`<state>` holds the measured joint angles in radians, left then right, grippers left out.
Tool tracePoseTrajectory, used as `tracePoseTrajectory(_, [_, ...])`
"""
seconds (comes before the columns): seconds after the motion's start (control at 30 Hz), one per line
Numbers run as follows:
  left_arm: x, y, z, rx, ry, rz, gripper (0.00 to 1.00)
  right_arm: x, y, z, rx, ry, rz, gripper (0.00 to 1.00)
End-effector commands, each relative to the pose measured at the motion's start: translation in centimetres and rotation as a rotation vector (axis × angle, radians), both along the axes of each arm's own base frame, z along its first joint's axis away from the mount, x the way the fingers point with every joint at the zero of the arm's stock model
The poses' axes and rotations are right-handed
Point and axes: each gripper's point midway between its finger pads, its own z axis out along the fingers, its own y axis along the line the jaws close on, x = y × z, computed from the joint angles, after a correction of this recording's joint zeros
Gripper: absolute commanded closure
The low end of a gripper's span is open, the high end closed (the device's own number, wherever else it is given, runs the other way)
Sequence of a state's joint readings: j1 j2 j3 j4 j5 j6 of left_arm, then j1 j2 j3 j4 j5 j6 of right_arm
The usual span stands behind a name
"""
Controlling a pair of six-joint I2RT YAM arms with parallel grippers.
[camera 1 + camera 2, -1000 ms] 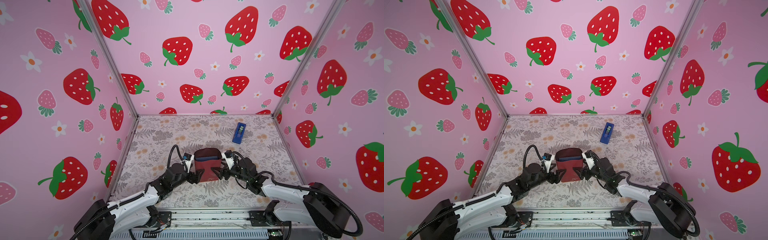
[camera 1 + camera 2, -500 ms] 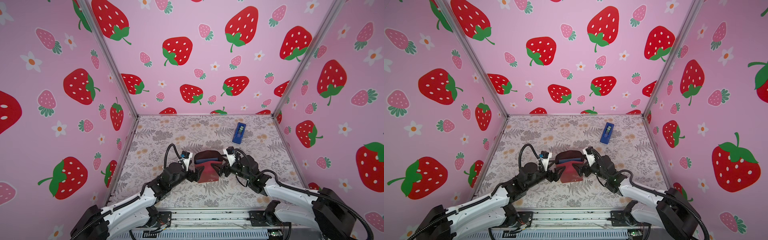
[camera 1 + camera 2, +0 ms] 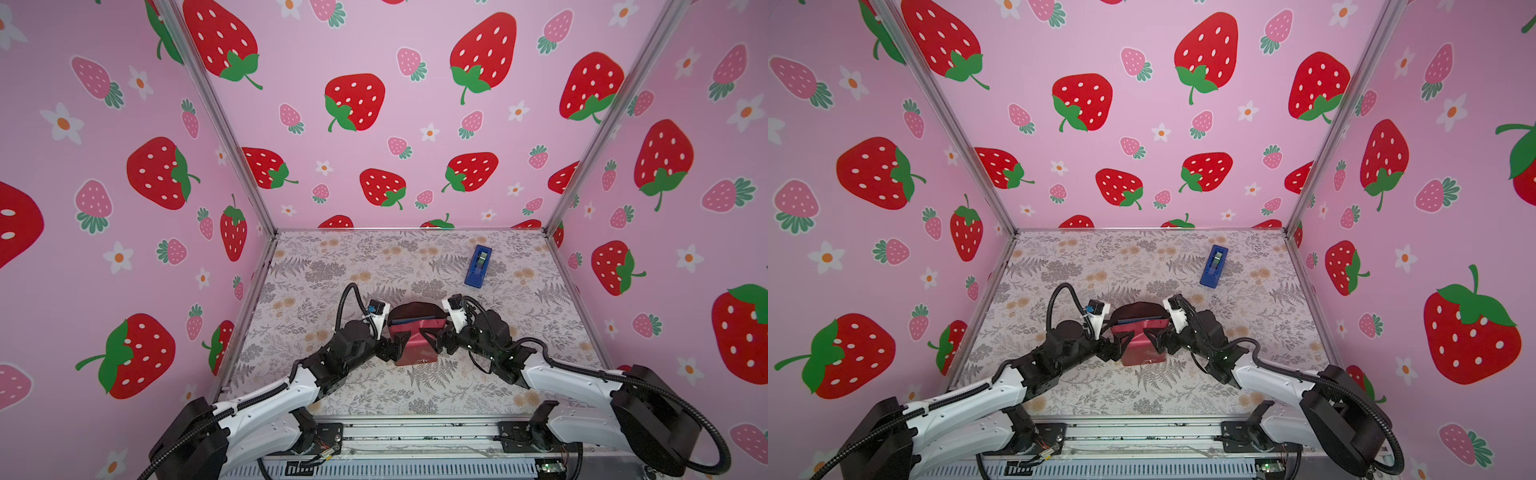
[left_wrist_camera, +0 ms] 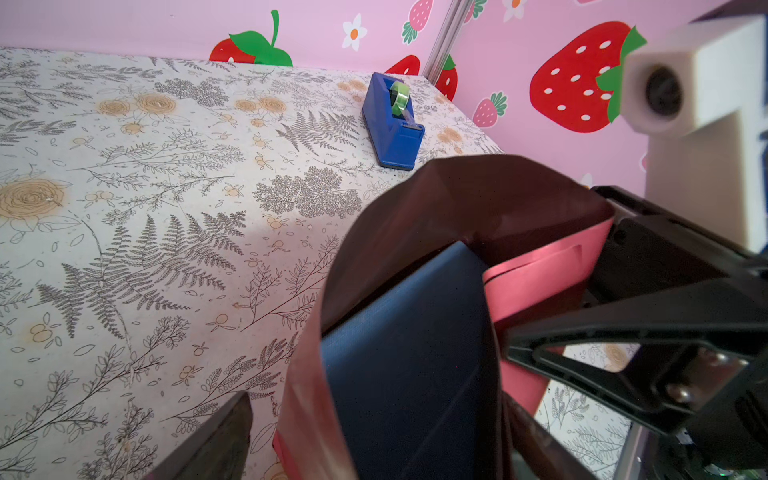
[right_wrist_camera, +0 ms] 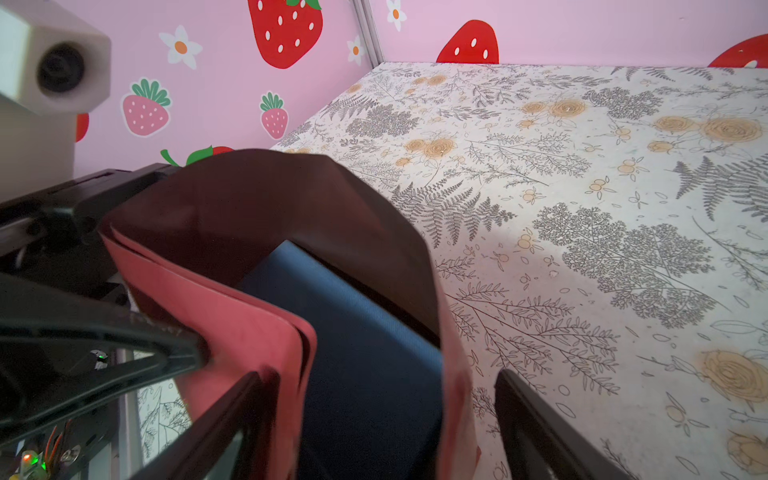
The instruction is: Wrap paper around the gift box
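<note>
As one paper [image 4: 478, 199] curls round one gift box [image 4: 407, 353], one tape dispenser [image 3: 478, 266]

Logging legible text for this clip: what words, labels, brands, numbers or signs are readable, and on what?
No readable text in any view.
On the tape dispenser: plain blue, no label visible.
On the paper and gift box: nothing printed; faint pale specks near the paper's lower edge in both top views are too small to tell.
On the walls and table: strawberry, flower and fern patterns only.
</note>
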<state>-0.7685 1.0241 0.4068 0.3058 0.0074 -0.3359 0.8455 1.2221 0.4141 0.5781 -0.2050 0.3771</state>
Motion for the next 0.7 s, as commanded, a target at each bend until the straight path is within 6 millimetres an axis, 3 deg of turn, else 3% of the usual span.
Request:
tracePoseTrajectory(0.0, [0.9,0.0,0.9,0.004,-0.023,0.025,0.11,0.3,-0.2,-0.3,0.001,0.029,-0.045,0.13])
tracePoseTrajectory(0.13, [1.2,0.6,-0.3,0.047,-0.002,0.063,0.15,0.6,-0.4,-0.8,-0.017,0.053,-0.096,0.16])
tracePoseTrajectory(0.43, [1.5,1.0,-0.7,0.054,0.012,0.094,0.31,0.9,-0.8,-0.6,-0.02,0.079,-0.187,0.24])
tracePoseTrajectory(0.67, [1.7,1.0,-0.6,0.061,0.016,0.102,0.38,1.4,-0.5,0.0,-0.012,0.112,-0.227,0.28])
